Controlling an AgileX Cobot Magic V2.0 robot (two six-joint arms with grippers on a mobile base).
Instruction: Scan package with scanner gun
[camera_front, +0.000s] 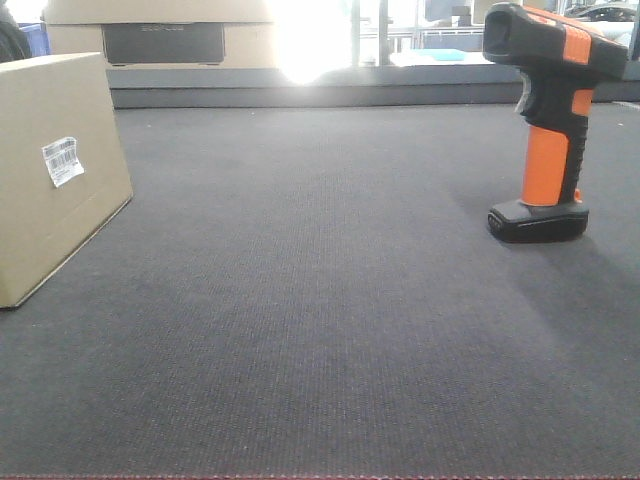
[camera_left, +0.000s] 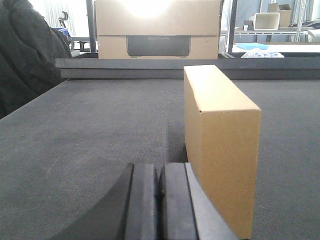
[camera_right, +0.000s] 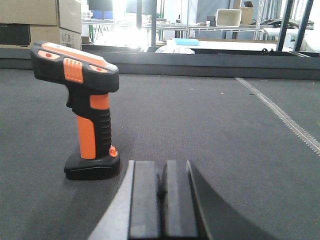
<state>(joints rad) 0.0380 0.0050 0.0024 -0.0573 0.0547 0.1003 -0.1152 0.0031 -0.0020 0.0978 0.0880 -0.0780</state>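
Box stands on edge far left of the scanner, sticker facing it, ready to scan. Scanner upright on its foot, untouched. Left gripper and right gripper pressed together, empty.

Blown-out window glare at rear, evenly lit mat, soft shadows, background perhaps slightly blurred
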